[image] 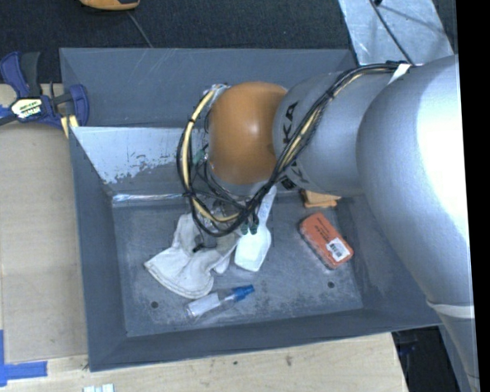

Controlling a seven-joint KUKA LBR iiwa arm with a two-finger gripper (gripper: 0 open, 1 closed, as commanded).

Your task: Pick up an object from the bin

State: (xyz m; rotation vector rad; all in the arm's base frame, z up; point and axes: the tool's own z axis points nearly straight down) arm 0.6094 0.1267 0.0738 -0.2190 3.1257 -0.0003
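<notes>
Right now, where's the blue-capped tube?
Camera view: the tube lies on the bin floor by the lower wall, below the white cloth and white bottle, left of the orange block.

light: dim, even | glare: silver arm (407,140), orange cover (241,133) | shadow: soft, bin floor (300,287) under arm

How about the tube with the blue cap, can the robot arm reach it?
Probably yes. The tube lies in the open on the bin floor, nothing on top, beside the white cloth under the arm.

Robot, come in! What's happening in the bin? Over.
Gripper down over crumpled white cloth, mid-bin. Small white piece beside it. Blue-capped tube and orange box lie apart.
</notes>
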